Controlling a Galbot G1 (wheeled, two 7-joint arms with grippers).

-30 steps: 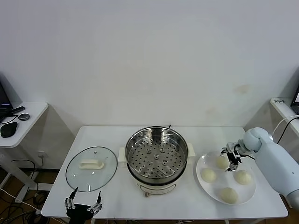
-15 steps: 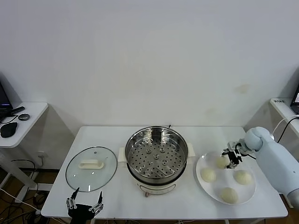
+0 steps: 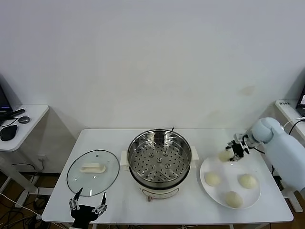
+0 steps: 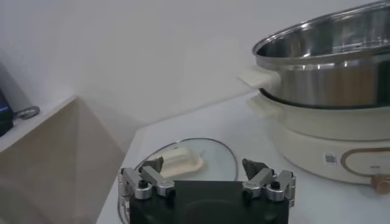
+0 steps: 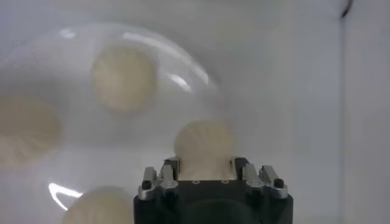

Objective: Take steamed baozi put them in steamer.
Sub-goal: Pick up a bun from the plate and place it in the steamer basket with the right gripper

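Right gripper (image 3: 237, 150) above the plate (image 3: 251, 195), jaws clamped on one baozi (image 3: 225, 155); left gripper (image 3: 87, 208) parked, jaws spread.

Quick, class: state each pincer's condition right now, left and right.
Left pincer: open, holding nothing, parked at the near table edge by the glass lid.
Right pincer: shut on a baozi, lifted above the plate.

We see a white table (image 3: 119, 138) carrying three things in a row. On our left lies a round glass lid (image 3: 93, 172) with a white handle, flat on the top. The steamer (image 3: 160, 163) stands at the middle. On our right sits a white plate (image 3: 253, 196), near the edge.
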